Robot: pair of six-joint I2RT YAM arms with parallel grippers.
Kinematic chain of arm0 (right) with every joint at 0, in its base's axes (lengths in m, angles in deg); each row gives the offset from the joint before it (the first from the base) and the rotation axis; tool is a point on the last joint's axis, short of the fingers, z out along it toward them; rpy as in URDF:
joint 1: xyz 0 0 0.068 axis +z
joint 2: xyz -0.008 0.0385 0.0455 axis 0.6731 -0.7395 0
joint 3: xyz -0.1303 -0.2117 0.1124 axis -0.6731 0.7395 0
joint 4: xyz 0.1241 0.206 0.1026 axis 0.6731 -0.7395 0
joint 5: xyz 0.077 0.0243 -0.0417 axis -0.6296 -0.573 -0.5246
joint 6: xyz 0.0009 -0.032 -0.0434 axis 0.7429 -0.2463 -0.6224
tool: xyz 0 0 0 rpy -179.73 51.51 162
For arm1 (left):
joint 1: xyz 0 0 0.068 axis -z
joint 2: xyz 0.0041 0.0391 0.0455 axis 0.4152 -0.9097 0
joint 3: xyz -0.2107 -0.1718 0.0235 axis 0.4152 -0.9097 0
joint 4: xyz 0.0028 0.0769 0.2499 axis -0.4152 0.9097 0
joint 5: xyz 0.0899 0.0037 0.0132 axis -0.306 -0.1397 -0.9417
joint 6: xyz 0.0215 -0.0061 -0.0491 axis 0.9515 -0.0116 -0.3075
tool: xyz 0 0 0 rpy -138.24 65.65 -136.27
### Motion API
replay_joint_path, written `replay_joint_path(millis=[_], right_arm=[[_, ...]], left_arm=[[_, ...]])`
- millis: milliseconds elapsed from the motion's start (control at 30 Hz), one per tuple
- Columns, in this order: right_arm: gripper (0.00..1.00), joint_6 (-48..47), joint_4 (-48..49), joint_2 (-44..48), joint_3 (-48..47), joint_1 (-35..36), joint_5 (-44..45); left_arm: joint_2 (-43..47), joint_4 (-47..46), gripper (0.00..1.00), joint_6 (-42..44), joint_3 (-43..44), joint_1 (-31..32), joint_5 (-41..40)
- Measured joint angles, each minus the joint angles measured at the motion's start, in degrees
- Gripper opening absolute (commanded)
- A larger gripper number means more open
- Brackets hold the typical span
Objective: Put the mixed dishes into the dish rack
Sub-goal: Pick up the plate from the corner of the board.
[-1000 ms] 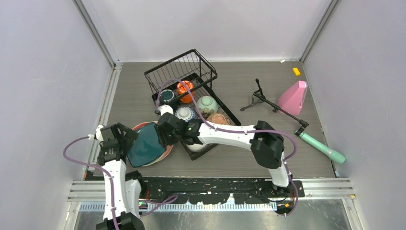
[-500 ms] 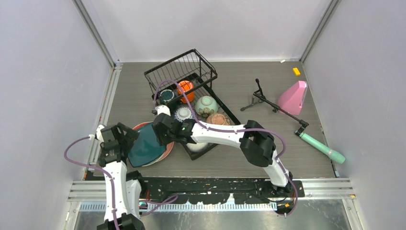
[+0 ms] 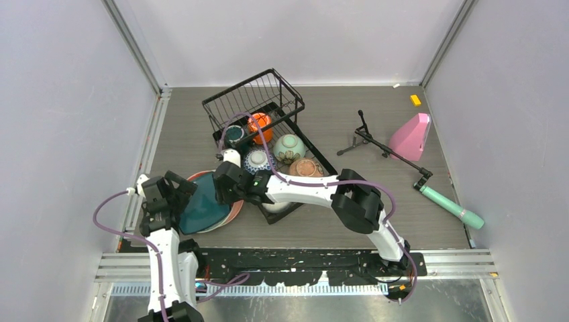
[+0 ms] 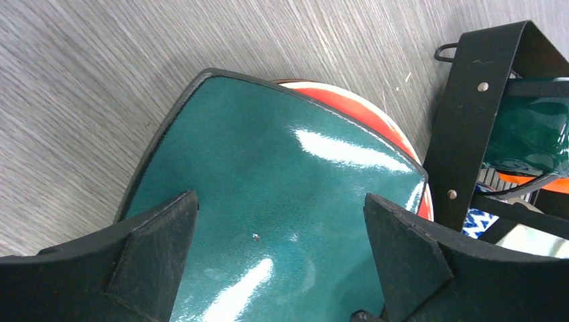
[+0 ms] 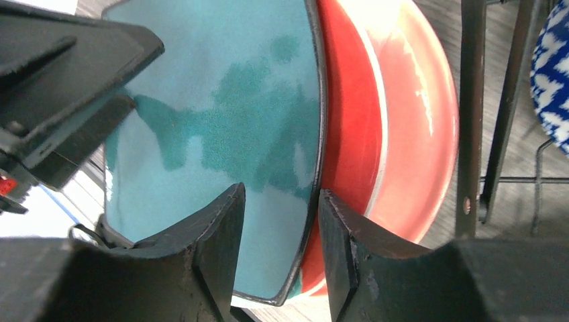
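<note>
From above, we saw the dark teal plate (image 3: pixel 201 208) over a reddish plate (image 3: pixel 235 209) near the left edge of the surface (image 3: pixel 402 134), just beside the near end of the dish rack (image 3: pixel 251 87). An orange mug (image 3: pixel 258 123) and a mint bowl (image 3: pixel 290 146) sat inside the rack. The left tool (image 3: pixel 186 193) was at the teal plate's left side and the right tool (image 3: pixel 220 191) at its right rim.

In the left wrist view, the left tool's fingers (image 4: pixel 161 255) stood wide apart above the teal glaze, clamping nothing.

In the right wrist view, the right tool's fingers (image 5: pixel 215 255) were partly apart astride the teal plate's rim. We could not tell whether they pinched it.
</note>
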Motion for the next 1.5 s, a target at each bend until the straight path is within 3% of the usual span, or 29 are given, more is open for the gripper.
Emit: replay_joint_path(millis=[233,333,467,633,900,1067,1233,1500], right_arm=[[0.44,12.7,4.9,1.0,4.0,0.1,3.0],[0.30,15.7,4.9,1.0,4.5,0.6,5.8],[0.21,19.6,4.7,1.0,5.5,0.9,8.1],[0.02,21.4,4.6,1.0,5.8,1.0,8.7],[0.00,21.2,6.3,2.0,7.7,1.2,9.3],[0.00,19.8,8.3,5.3,12.0,1.3,10.4],[0.00,17.3,8.6,8.9,15.0,1.3,12.2],[0.00,15.3,8.3,13.9,19.9,1.3,15.1]], left_arm=[[0.3,-0.5,0.97,0.1,-0.2,0.0,1.3],[0.2,-0.7,0.97,0.2,-0.2,0.0,1.6],[0.0,-0.8,0.97,0.6,0.0,0.0,1.7],[-0.2,-1.1,0.98,1.7,0.1,0.0,2.2],[-0.6,0.4,1.00,4.6,2.0,0.0,2.3],[-2.2,2.3,1.00,7.3,7.8,0.0,-5.3],[-2.9,3.0,1.00,7.9,8.4,0.0,-11.1],[-1.2,4.1,0.98,6.0,5.2,0.0,-7.7]])
